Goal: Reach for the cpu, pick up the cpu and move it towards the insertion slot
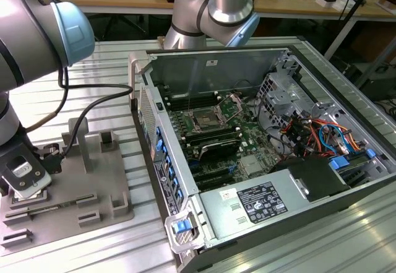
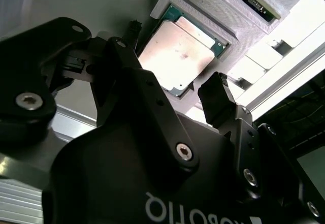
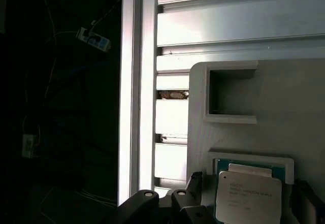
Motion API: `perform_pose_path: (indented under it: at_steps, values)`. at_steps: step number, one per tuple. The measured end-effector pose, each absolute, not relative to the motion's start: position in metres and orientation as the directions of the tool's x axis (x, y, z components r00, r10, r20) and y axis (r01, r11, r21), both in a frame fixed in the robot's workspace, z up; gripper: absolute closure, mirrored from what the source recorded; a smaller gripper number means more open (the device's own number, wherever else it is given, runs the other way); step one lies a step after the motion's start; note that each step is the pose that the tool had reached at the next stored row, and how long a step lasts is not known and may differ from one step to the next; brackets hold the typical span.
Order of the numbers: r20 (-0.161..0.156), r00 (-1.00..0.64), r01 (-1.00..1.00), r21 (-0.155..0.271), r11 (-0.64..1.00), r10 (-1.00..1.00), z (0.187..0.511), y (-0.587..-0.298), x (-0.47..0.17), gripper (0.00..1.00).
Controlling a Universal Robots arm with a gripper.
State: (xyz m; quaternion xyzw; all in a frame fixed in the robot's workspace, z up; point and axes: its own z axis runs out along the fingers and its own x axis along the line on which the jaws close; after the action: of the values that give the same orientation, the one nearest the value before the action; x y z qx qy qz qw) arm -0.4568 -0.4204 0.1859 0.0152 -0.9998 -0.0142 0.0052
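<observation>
Your pincer (image 2: 175, 59) is spread, w/ one finger each side of the cpu (image 3: 248, 196). It lies flat in a recess of the grey holder (image 3: 304, 107), directly below pincer. Well apart from pincer sits the insertion slot (image 1: 204, 120), inside the open PC case (image 1: 210, 59).
</observation>
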Motion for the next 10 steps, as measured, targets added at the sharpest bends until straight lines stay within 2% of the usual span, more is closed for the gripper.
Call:
perform_pose_path:
  at_steps: [8, 9, 10]
  values:
    - [0.01, -1.0, -0.028, 0.029, 0.999, -0.028, 0.1852, -0.4205, -0.4573, 0.26]
    - [0.01, -1.0, -0.028, 0.029, 0.999, -0.028, 0.1853, -0.4206, -0.4573, 0.28]
    - [0.01, -1.0, -0.028, 0.029, 0.999, -0.028, 0.1853, -0.4205, -0.4573, 0.35]
